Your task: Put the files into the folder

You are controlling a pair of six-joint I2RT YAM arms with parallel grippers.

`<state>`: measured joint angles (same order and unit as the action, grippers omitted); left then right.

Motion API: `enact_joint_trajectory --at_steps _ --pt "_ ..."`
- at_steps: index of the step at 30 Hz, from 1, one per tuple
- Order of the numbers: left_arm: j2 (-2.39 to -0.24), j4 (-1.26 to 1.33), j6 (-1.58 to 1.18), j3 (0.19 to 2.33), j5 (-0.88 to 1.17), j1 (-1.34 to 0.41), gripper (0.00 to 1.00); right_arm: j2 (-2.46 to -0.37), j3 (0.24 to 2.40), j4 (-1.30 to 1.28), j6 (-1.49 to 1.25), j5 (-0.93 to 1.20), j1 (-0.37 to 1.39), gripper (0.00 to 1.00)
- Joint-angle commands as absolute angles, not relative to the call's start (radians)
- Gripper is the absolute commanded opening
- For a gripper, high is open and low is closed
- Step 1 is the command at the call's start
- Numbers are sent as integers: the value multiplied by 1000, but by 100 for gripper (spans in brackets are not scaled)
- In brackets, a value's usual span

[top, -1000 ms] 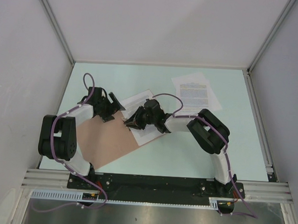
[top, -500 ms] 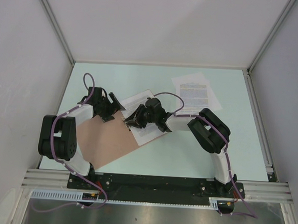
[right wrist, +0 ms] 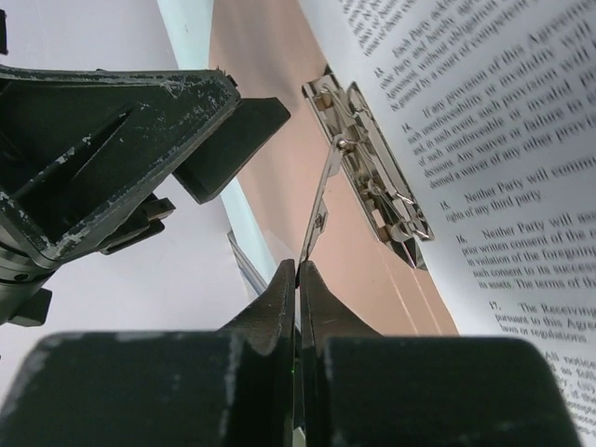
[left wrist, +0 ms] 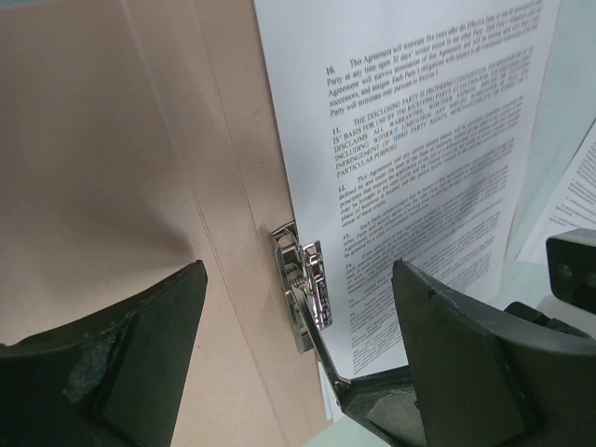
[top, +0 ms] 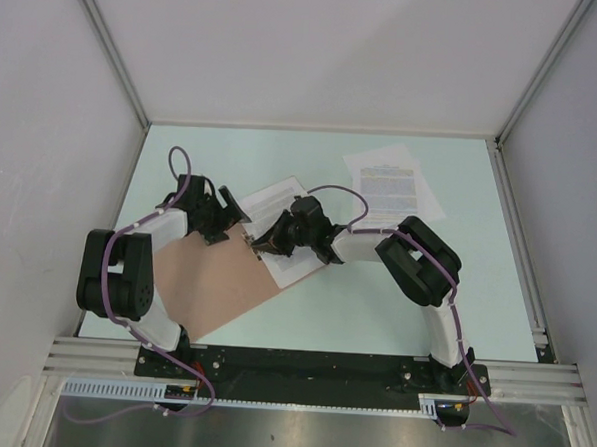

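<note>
Right gripper (right wrist: 297,268) now seemingly on folder-clip (right wrist: 377,186)

Salmon-brown folder (top: 215,284), white files (top: 391,183) with black text, silver clip (left wrist: 303,284), mint table (top: 374,308)

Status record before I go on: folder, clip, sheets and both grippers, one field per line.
folder: open flat, inner face up
metal clip: on the folder's inner face, at the sheet's edge
clip lever: raised off the clip, tip pinched
sheet in folder: printed side up, lying beside the clip
other sheets: on the table, far right, outside the folder
left gripper: open above the clip, holding nothing
right gripper: shut on the clip lever
</note>
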<state>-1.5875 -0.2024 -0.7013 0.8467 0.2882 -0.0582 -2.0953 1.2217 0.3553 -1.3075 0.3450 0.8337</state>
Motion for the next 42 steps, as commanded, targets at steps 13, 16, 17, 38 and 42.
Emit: enact_joint_trajectory --at_steps 13,16,17,38,42 --pt "-1525 -166 -724 707 189 -100 80 -2109 1252 131 -956 210 819 0" --pt "-1540 -175 -712 712 178 -100 81 -2121 1250 60 -868 137 815 0" --pt "-1542 -175 -709 715 178 -100 81 -2126 1252 31 -850 120 815 0" --pt "-1343 -192 -716 698 190 -241 75 -2172 1190 -26 -824 -23 816 0" --pt "-1211 -193 -752 580 132 -275 61 -2161 1177 -8 -810 -11 818 0"
